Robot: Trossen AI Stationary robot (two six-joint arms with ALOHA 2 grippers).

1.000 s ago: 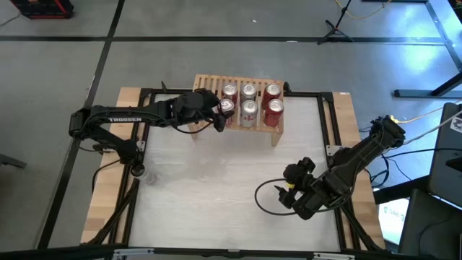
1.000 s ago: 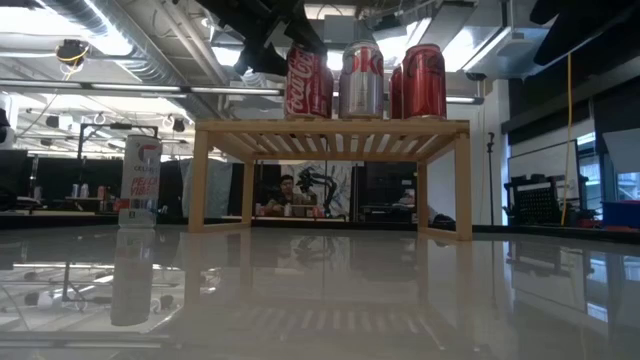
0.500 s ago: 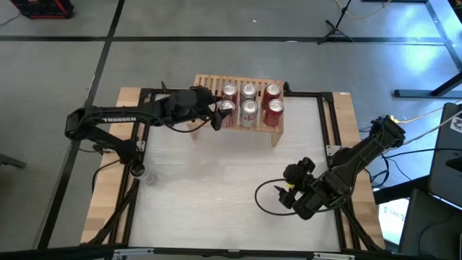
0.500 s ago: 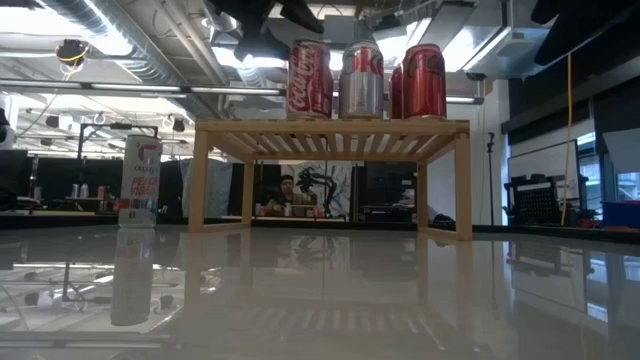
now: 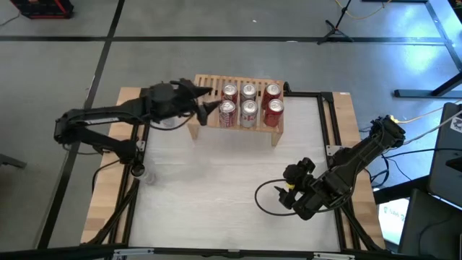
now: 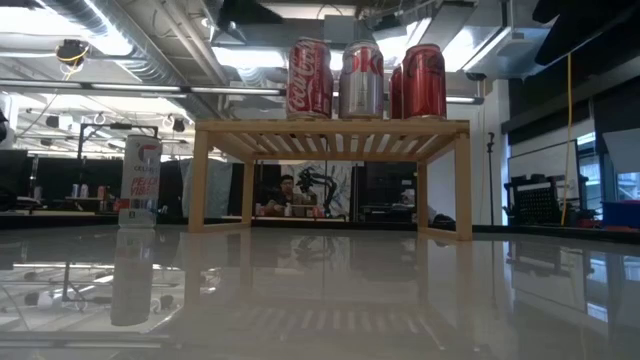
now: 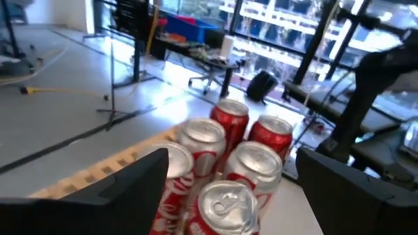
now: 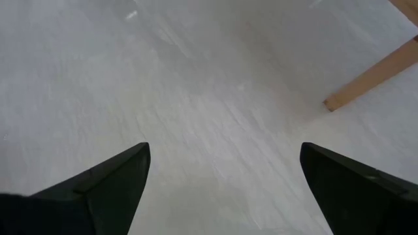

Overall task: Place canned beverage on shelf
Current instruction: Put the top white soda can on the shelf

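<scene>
Shelf: a low light-wood rack [image 5: 204, 81] stands at the far edge of the table [image 5: 216, 180], its slatted top raised on four corner legs.
Cans on shelf: six cans [image 5: 249, 103] stand upright on the slatted top in two rows of three, filling its middle and right part; the left part of the top is bare.
Nearest can: a red can [image 5: 227, 113] stands at the front left corner of the group, upright, touching nothing but the shelf.
Left gripper: the left gripper [image 5: 206, 103] hangs over the bare left part of the shelf, just beside the red can and apart from it, fingers spread wide and holding nothing.
Right gripper: the right gripper [image 5: 284, 193] waits low over the near right part of the table, well apart from the shelf, fingers spread wide and empty.
Spare can: a tall pale can [image 6: 140, 182] stands on the table to the left of the shelf.
Background: a person [image 6: 287, 192] shows between the shelf legs, in the room behind.
</scene>
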